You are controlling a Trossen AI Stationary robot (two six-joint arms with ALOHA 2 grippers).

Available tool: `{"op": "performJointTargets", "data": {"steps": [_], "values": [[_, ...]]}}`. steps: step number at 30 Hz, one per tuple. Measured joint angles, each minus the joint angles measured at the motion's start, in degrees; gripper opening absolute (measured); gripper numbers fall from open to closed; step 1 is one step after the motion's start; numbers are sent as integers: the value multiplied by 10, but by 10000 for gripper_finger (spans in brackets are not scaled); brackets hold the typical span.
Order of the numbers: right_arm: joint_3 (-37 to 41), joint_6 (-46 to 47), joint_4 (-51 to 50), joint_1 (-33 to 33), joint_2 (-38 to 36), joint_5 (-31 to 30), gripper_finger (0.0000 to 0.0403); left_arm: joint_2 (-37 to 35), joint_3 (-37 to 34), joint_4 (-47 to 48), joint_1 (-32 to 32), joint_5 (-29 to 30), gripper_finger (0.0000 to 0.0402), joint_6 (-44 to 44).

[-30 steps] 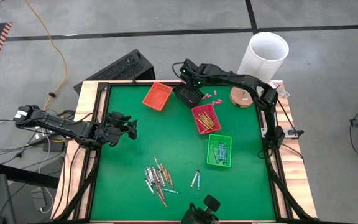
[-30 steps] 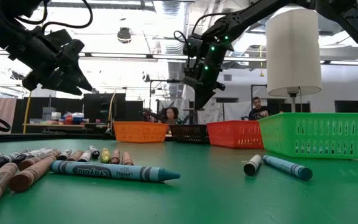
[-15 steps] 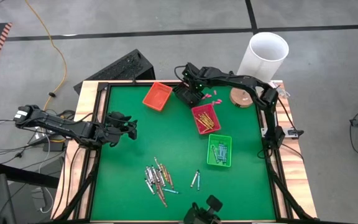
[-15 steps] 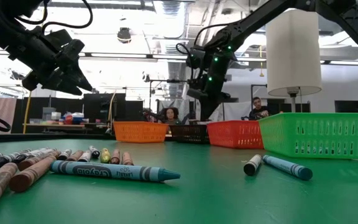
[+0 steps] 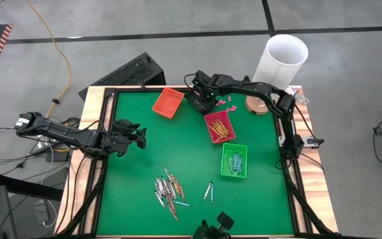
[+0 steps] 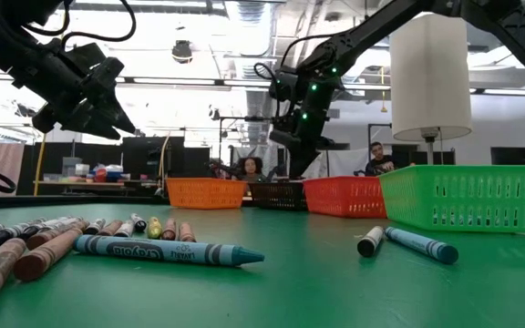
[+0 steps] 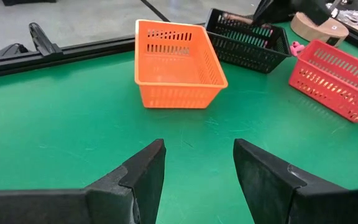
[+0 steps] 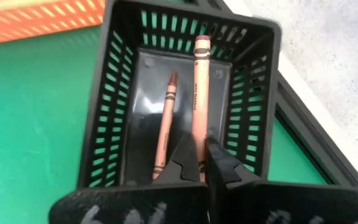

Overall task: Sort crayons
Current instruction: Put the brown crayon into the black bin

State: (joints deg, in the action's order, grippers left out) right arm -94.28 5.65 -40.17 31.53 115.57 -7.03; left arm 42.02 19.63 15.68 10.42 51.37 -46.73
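Where the green felt table top (image 5: 144,166) lies nearest, at 7 o'clock from its middle, the crayons (image 5: 168,189) sit in a loose heap: thin paper-wrapped wax sticks in grey, brown-red, yellow-orange and light blue, too tangled for an exact count. From table height, one light blue crayon (image 6: 167,251) lies in front of the heap with "Crayola" printed on its wrapper. At between 5 and 6 o'clock, two more crayons (image 5: 208,191) lie side by side, apart from the heap.

There are four small rectangular plastic trays, all with slotted lattice walls. The green tray (image 6: 463,196), at between 3 and 4 o'clock, holds several light blue and grey sticks. The red tray (image 6: 344,196), at 1 o'clock, holds yellow-orange ones.

The left gripper (image 7: 197,165) hangs above the mat at between 9 and 10 o'clock. Its two dark fingers are spread wide with only bare felt between them.

The orange tray (image 7: 179,90), at 11 o'clock, looks empty.

At 12 o'clock, the right gripper (image 8: 202,155) is poised over the black tray (image 8: 104,124). Its fingers are pinched together on the end of a brown-red crayon (image 8: 201,87), whose wrapper also reads "Crayola". One more reddish-brown stick (image 8: 165,127) lies on the glossy floor of that tray.
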Motion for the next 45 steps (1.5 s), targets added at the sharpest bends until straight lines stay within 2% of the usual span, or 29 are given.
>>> {"op": "performJointTargets", "data": {"steps": [45], "values": [[0, 4, 22, -12, 30, 12, 2, 0, 0, -2, 0, 3, 180, 0]]}}
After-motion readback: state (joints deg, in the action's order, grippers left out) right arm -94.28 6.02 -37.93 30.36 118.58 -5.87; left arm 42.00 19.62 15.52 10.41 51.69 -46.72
